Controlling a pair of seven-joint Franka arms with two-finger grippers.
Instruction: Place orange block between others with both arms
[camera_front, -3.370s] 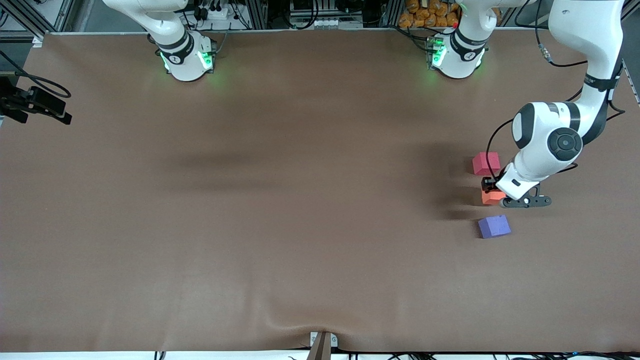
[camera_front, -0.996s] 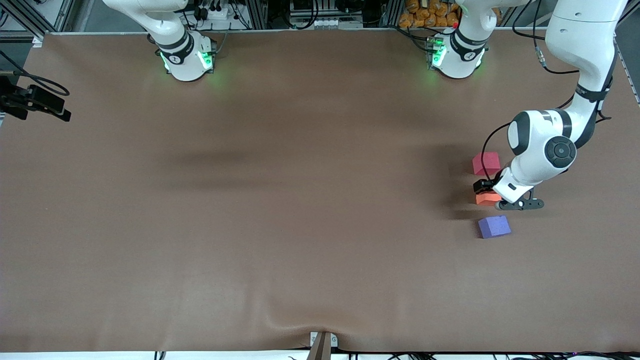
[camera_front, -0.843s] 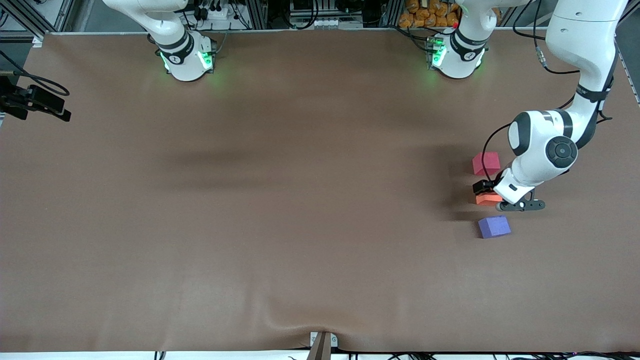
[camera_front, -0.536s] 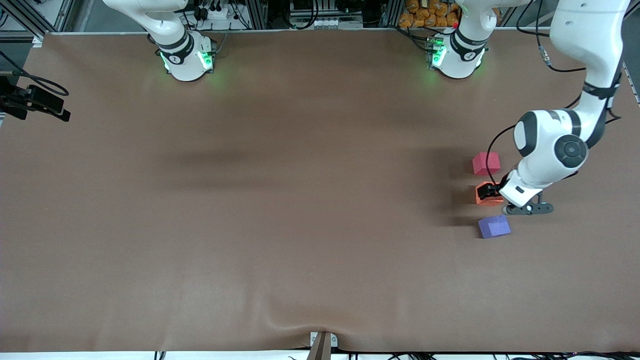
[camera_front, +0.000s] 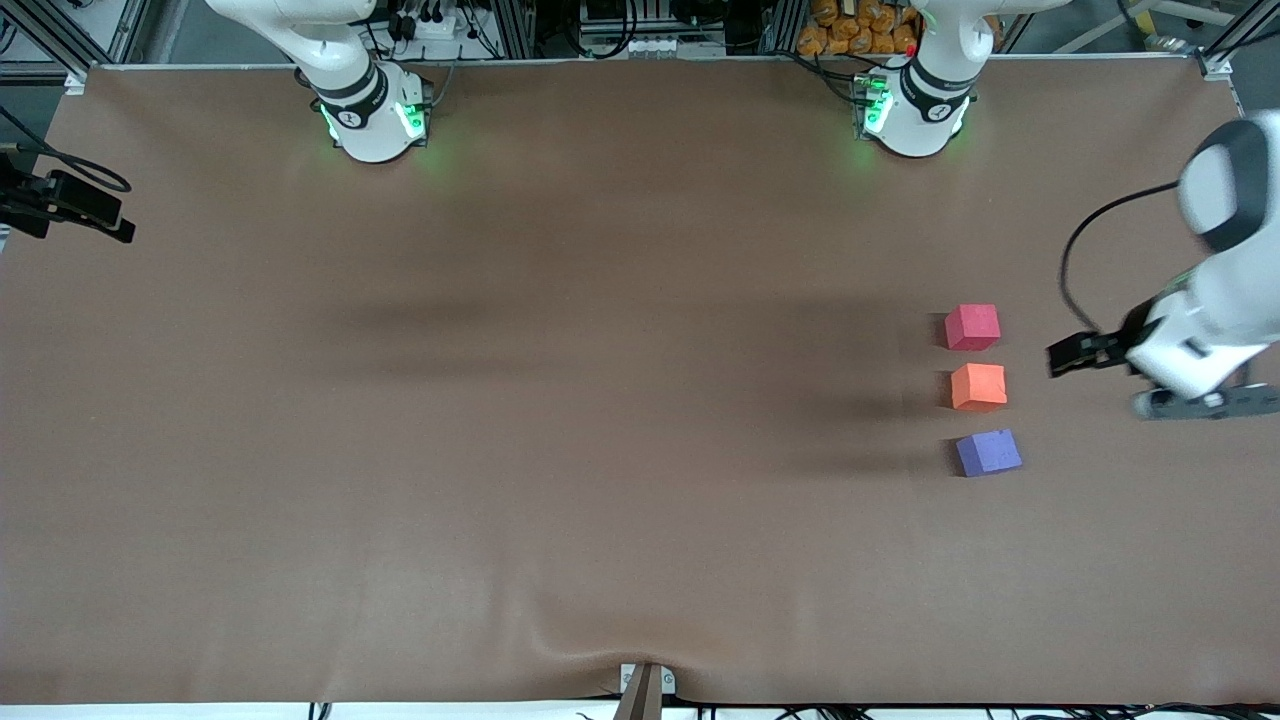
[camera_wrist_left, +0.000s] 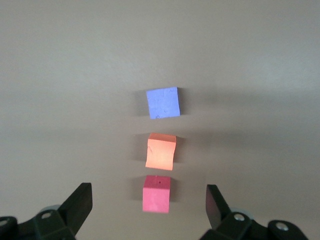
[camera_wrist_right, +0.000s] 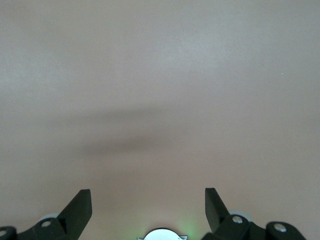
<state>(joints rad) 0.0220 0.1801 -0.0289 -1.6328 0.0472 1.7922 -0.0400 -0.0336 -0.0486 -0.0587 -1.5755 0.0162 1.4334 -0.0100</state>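
The orange block (camera_front: 978, 386) rests on the brown table between the red-pink block (camera_front: 972, 326) and the purple-blue block (camera_front: 988, 452), in a short row with small gaps. My left gripper (camera_front: 1068, 357) hangs open and empty in the air, off the row toward the left arm's end of the table. The left wrist view shows the purple-blue block (camera_wrist_left: 162, 102), the orange block (camera_wrist_left: 161, 151) and the red-pink block (camera_wrist_left: 156, 193) in line, with the left gripper (camera_wrist_left: 148, 196) held high. My right gripper (camera_wrist_right: 147, 197) is open over bare table; the right arm waits.
The two arm bases (camera_front: 372, 115) (camera_front: 912, 110) stand along the table edge farthest from the front camera. The black right gripper is at the right arm's end. A metal bracket (camera_front: 645, 685) sits under a wrinkle in the cover at the edge nearest the front camera.
The left gripper, which was down around the orange block, has risen and swung away toward the left arm's end of the table. The orange block stays between the other two.
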